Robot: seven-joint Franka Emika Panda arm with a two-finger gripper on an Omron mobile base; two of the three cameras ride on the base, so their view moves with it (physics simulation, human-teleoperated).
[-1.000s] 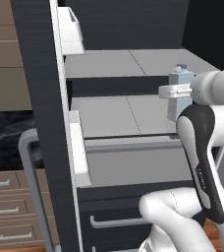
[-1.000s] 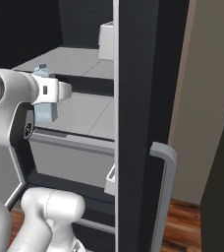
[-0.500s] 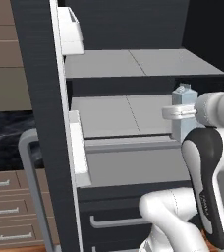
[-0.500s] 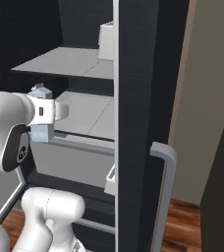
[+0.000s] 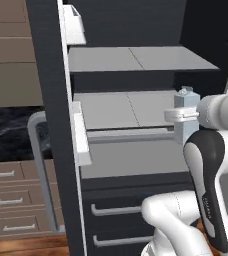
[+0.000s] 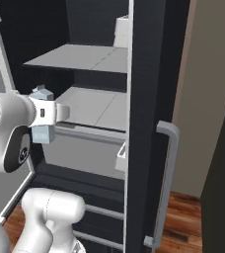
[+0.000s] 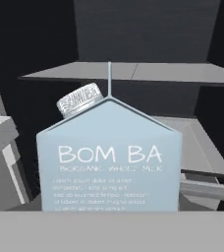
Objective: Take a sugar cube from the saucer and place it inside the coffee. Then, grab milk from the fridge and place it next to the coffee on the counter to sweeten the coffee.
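Hand view has the tall pale blue-grey gabled milk carton (image 7: 109, 162) upright, dead ahead between the jaws, which look clamped on it, near the black fridge's (image 5: 48, 100) pale shelf edge.

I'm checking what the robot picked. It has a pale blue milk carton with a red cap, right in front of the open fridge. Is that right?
Not quite: the cap is silvery grey, not red, as the hand view shows. The rest holds: the pale blue milk carton sits at the claw, in front of the open fridge.
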